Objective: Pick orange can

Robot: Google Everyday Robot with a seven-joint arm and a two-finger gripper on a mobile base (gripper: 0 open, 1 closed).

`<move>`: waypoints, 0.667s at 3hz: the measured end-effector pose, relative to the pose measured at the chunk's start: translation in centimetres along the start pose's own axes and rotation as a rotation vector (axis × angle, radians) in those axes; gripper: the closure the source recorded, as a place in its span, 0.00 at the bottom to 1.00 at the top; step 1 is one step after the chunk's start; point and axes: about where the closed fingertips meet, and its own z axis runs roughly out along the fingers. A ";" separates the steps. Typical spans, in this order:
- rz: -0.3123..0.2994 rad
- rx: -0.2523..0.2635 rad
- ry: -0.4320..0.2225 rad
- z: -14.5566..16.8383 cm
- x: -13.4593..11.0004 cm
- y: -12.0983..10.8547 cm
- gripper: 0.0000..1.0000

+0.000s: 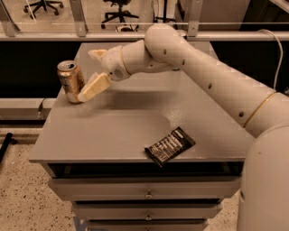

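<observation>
The orange can [70,81] stands upright near the left edge of the grey table [113,131]; it is orange-gold with a silver top rim and a pale label patch. My gripper [90,72] reaches in from the right at can height. Its fingers are spread: the near finger [94,88] has its tip right beside the can's lower right side, and the far finger [96,54] is behind and above. The can is not between the fingers; it stands just left of them.
A black snack packet [170,145] lies near the table's front edge. My arm [207,76] spans the right half of the table. Drawers sit under the tabletop. Behind the table are a railing and office chairs [119,13].
</observation>
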 end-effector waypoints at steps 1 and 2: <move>0.028 -0.032 -0.043 2.8 0.4 -0.5 0.00; 0.050 -0.061 -0.077 5.0 0.6 -0.9 0.15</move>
